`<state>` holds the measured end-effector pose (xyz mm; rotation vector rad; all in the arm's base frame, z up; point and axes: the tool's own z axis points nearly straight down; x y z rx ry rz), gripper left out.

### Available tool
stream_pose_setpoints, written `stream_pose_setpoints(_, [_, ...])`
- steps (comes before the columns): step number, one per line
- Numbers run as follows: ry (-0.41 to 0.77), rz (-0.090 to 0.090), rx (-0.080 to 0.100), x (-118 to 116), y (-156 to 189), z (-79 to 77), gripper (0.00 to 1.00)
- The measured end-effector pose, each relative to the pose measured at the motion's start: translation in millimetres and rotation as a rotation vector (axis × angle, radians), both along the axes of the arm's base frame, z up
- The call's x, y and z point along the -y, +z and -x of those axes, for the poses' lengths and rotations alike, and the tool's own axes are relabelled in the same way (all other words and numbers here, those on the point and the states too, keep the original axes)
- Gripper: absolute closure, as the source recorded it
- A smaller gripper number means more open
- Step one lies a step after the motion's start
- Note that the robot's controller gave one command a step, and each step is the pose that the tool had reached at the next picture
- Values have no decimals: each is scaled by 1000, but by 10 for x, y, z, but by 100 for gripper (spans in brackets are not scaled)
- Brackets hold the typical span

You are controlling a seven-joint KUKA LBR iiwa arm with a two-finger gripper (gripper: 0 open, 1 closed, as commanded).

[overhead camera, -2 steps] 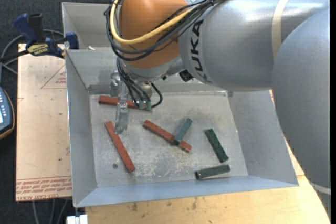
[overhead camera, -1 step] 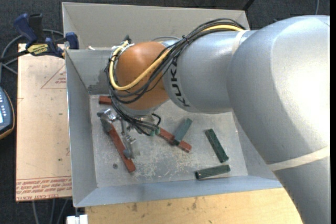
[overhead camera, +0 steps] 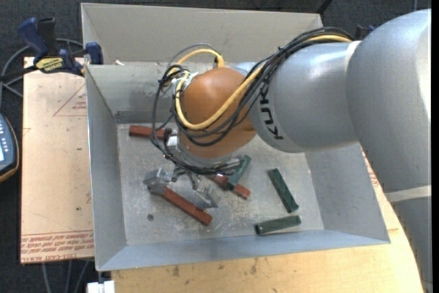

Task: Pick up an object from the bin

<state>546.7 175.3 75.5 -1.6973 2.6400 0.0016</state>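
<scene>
Grey metal of the bin (overhead camera: pixel 206 247) nearest, its front wall along the lower frame. Just behind that wall, lower right of the floor: a dark green bar (overhead camera: pixel 278 224), lying nearly level across the frame. Up and right of it, a second dark green bar (overhead camera: pixel 282 190), slanting from upper left to lower right, well clear of the walls. Bare floor around both.

Left of centre on the lower floor: a red-brown bar (overhead camera: pixel 186 206). Lies flat, long axis running from upper left down to lower right, lower end pointing toward the front wall, upper end tucked under the tool. Open floor to its left and in front, side wall not close.

Directly over that bar's upper half: the gripper (overhead camera: pixel 182 189), down near floor level. Released or clenched: cannot tell, too much crowded metal and shadow there. Touching the bar or just above it: cannot tell either.

Just right of the gripper: a small red piece (overhead camera: pixel 236 190) and a green piece (overhead camera: pixel 240 165), both partly covered by the wrist.

Farther up, mid-frame: the orange cover (overhead camera: pixel 209 110), with yellow and black cables (overhead camera: pixel 202 49) looped over it, hiding the middle of the floor. Upper left of the floor, near the back wall: another red bar (overhead camera: pixel 140 131), nearly level, right end cut off behind the cables.
</scene>
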Motion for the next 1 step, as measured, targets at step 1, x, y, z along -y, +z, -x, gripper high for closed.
stream_pose_setpoints(1, [28,0,1,520,-39,437,0])
